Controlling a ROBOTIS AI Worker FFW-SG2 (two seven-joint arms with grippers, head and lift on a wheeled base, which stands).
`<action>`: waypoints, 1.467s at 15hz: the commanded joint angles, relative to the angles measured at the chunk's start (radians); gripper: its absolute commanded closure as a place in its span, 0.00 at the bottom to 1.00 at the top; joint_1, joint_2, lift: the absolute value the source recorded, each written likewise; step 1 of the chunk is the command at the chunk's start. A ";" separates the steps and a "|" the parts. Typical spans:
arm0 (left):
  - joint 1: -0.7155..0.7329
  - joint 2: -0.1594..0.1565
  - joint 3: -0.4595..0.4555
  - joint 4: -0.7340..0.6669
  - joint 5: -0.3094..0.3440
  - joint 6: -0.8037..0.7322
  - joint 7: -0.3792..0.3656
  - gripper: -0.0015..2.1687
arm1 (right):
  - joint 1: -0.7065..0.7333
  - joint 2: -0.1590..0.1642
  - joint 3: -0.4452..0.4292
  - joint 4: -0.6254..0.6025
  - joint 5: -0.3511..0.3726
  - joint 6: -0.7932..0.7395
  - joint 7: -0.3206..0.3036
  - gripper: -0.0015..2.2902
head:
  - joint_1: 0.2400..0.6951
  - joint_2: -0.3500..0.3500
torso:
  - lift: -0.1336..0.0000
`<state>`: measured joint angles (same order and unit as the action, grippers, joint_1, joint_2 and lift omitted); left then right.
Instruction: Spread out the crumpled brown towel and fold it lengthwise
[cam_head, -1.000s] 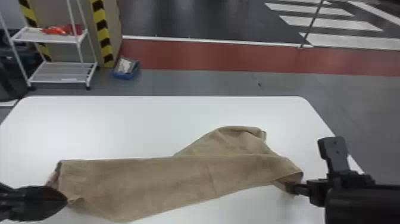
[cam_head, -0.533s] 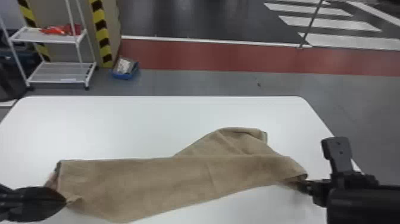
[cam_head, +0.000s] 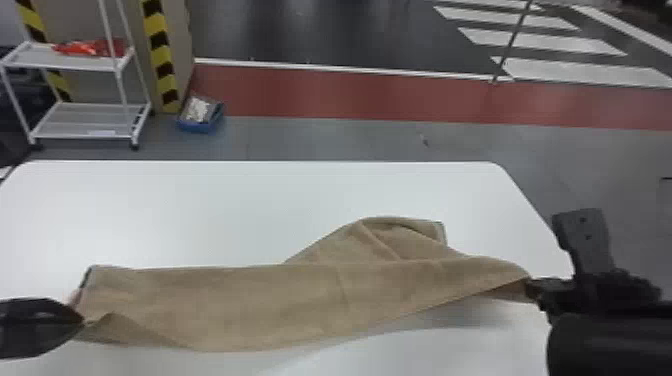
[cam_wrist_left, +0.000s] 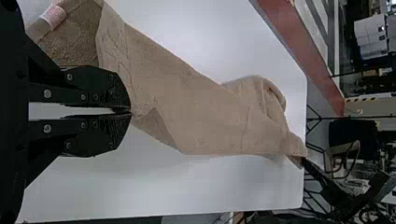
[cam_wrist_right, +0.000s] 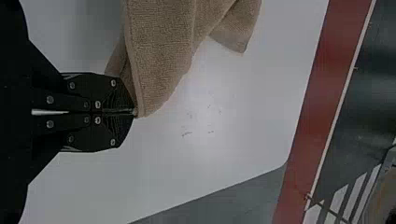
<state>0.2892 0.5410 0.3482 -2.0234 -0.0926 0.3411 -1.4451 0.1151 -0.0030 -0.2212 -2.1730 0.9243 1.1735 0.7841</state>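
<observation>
Both ends of the brown towel (cam_head: 280, 305) have shifted outward since the earlier frame: left gripper (cam_head: 82, 320) farther left, right gripper (cam_head: 531, 286) farther right and slightly farther off, each with cloth in tow.

Left fingers: tips pressed together, narrow gap behind them, pinching the towel's near left corner right at the points. Right fingers: closed nearly along their length, a bit of the right end nipped between the tips. Bulk of the cloth lies beyond the fingertips, a long band between the two grippers over the white bench (cam_head: 200, 210).

Far edge roughly straight on the left; a wrinkled flap (cam_head: 395, 240) pokes out on the far side, right of middle.
</observation>
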 joint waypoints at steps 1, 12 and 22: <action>-0.015 0.002 0.008 0.006 0.010 -0.001 -0.001 0.49 | 0.029 0.001 0.000 -0.021 0.090 -0.100 0.003 0.70 | 1.00 0.25 | 0.04; -0.145 -0.042 0.045 0.092 0.169 -0.041 0.104 0.49 | 0.083 -0.041 0.092 0.041 0.442 -0.419 -0.252 0.87 | 1.00 0.19 | 0.04; 0.002 -0.053 -0.227 0.008 0.289 0.125 0.269 0.11 | 0.256 -0.025 0.062 0.121 0.452 -0.423 -0.195 0.87 | 1.00 0.03 | 0.04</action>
<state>0.2845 0.4927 0.1865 -1.9838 0.1830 0.4090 -1.2082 0.3439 -0.0416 -0.1502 -2.0581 1.3851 0.7530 0.6079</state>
